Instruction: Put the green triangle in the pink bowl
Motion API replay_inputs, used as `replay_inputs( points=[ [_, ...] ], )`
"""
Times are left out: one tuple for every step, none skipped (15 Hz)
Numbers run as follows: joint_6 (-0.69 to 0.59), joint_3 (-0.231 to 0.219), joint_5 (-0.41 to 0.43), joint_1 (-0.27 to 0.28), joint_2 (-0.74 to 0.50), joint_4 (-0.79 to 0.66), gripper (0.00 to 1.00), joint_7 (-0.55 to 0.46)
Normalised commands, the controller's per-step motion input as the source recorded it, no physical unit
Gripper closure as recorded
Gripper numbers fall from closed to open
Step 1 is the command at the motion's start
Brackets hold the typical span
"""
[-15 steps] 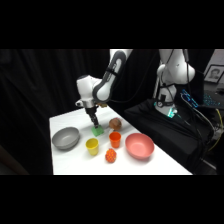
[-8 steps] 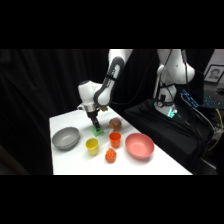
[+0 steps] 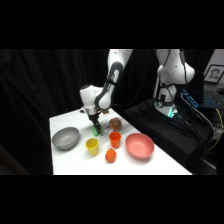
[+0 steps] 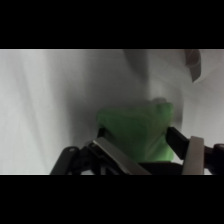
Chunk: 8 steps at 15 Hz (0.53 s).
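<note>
The green triangle lies on the white table, behind the yellow cup. My gripper has come straight down on it. In the wrist view the green triangle fills the space between the two fingers of the gripper, and both fingers are only starting to close on its sides while it rests on the table. The pink bowl stands to the right near the front edge, with nothing in it.
A grey bowl sits at the left. A yellow cup, an orange cup and an orange textured ball stand between the gripper and the pink bowl. A brown object lies just right of the gripper.
The gripper has sunk lower onto the green triangle over the last second, with little sideways motion. The dishes have not moved.
</note>
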Motion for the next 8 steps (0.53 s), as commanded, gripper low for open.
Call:
replay_inputs(
  points=[
    [0.15, 0.075, 0.112, -0.096, 0.05, 0.03, 0.35, -0.15],
    [0.14, 0.076, 0.109, -0.092, 0.05, 0.03, 0.43, -0.15],
    [0.14, 0.071, 0.104, -0.079, 0.06, 0.02, 0.5, -0.14],
    [0.15, 0.068, 0.099, -0.069, 0.06, 0.02, 0.59, -0.13],
    [0.14, 0.061, 0.092, -0.057, 0.06, 0.01, 0.65, -0.12],
    [0.14, 0.057, 0.089, -0.053, 0.06, 0.02, 0.72, -0.11],
    [0.13, 0.05, 0.084, -0.047, 0.06, 0.02, 0.79, -0.11],
    [0.13, 0.04, 0.08, -0.039, 0.06, 0.02, 0.86, -0.1]
  ],
)
